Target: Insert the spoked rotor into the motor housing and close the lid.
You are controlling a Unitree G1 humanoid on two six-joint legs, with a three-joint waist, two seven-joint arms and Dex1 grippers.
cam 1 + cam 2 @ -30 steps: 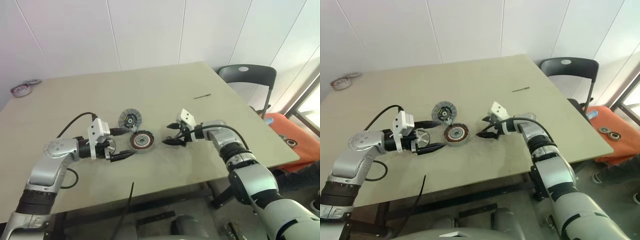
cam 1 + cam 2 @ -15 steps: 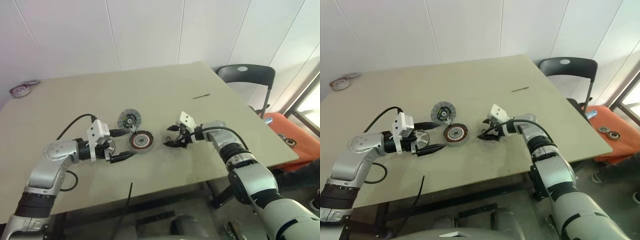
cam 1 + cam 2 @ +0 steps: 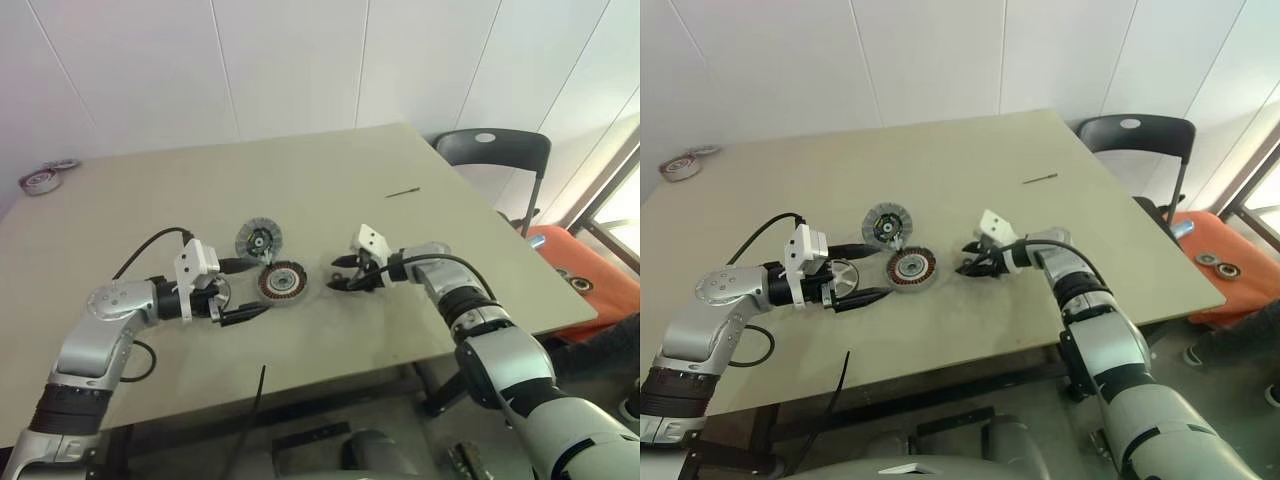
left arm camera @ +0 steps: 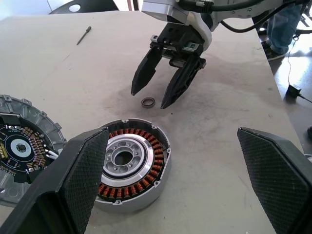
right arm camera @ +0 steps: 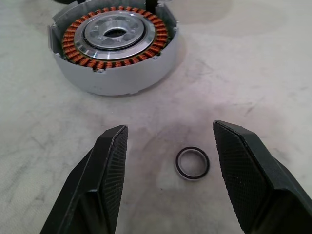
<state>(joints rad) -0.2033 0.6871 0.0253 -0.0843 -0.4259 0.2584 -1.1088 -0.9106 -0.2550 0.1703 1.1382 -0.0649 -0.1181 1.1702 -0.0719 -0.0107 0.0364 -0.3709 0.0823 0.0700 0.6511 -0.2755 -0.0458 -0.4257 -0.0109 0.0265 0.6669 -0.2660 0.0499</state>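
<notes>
The motor housing point(image 3: 282, 282) lies on the table, its copper windings and silver centre facing up. Behind it lies the lid point(image 3: 260, 240), a grey disc with a dark hub. The spoked rotor point(image 3: 845, 276) shows beside the base of my left gripper point(image 4: 173, 134). That gripper stands wide open, level and pointing at the housing, with nothing between its fingertips. To the right of the housing, my right gripper point(image 5: 169, 127) is open. Its jaws stand astride a small dark ring point(image 5: 192, 163) on the table, clear of it on both sides.
A thin dark rod point(image 3: 404, 192) lies far back on the right. Round parts point(image 3: 40, 180) sit at the table's far left corner. A black chair point(image 3: 495, 155) and an orange thing point(image 3: 575, 280) stand beyond the right edge. A black cable point(image 3: 145, 250) trails from the left arm.
My right gripper's fingers have drawn closer together around the small ring. The left arm, housing, lid and rotor have not moved.
</notes>
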